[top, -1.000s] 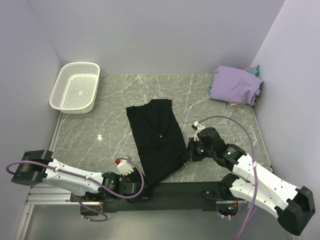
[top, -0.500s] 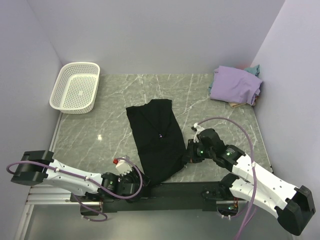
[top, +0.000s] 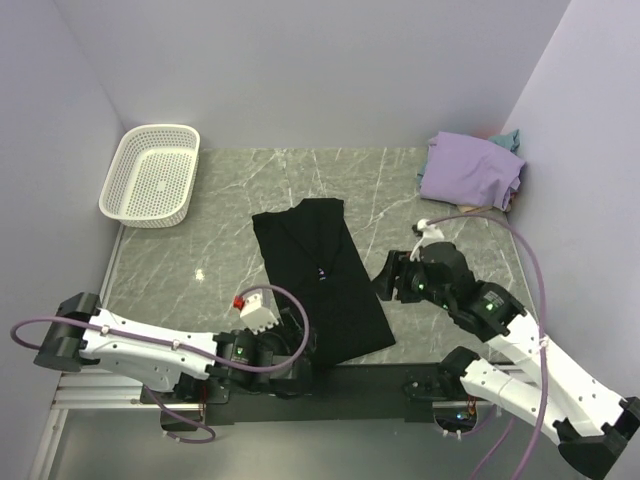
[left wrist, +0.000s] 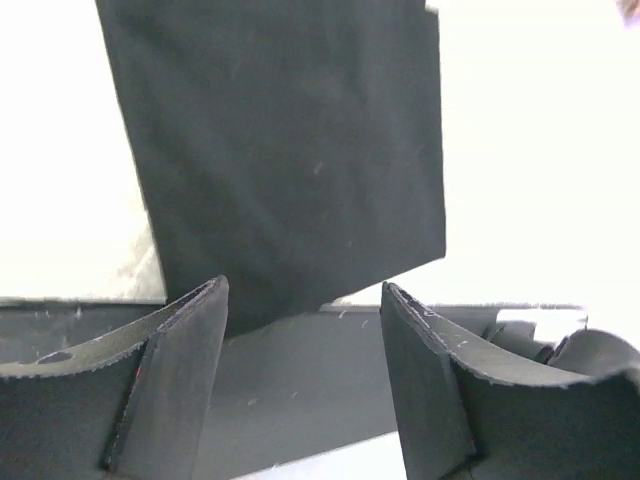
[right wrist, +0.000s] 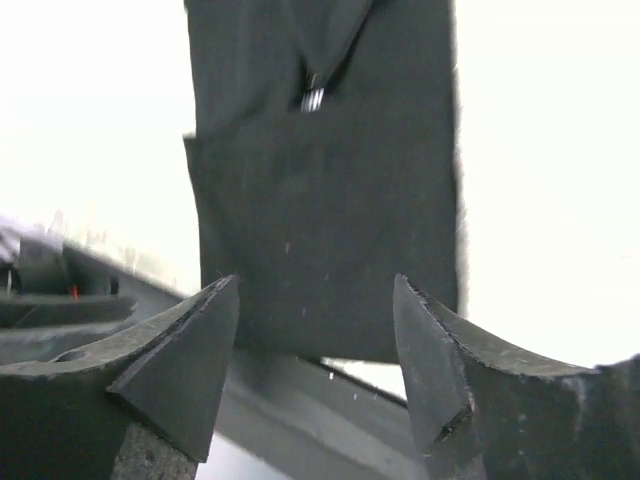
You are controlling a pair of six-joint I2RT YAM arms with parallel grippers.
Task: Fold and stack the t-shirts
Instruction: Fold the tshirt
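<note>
A black t-shirt (top: 320,275), folded into a long strip, lies flat in the middle of the marble table (top: 220,260), its near end at the front edge. My left gripper (top: 300,352) hovers at that near end, open, nothing between its fingers. In the left wrist view the black shirt (left wrist: 280,150) fills the space ahead of the open left gripper (left wrist: 303,292). My right gripper (top: 386,278) hangs open just right of the shirt. The right wrist view has the black shirt (right wrist: 320,220) beyond the empty right gripper (right wrist: 316,287). A lavender t-shirt (top: 470,170) lies at the back right, a teal one (top: 511,138) peeking out behind it.
A white perforated basket (top: 150,175) stands at the back left corner. The black mounting rail (top: 380,378) runs along the table's near edge below the shirt. Purple walls close in on three sides.
Both grippers have opened and let go of the black shirt's near end, which now lies spread flat. The right gripper has drawn back and up to the right; the left has risen.
</note>
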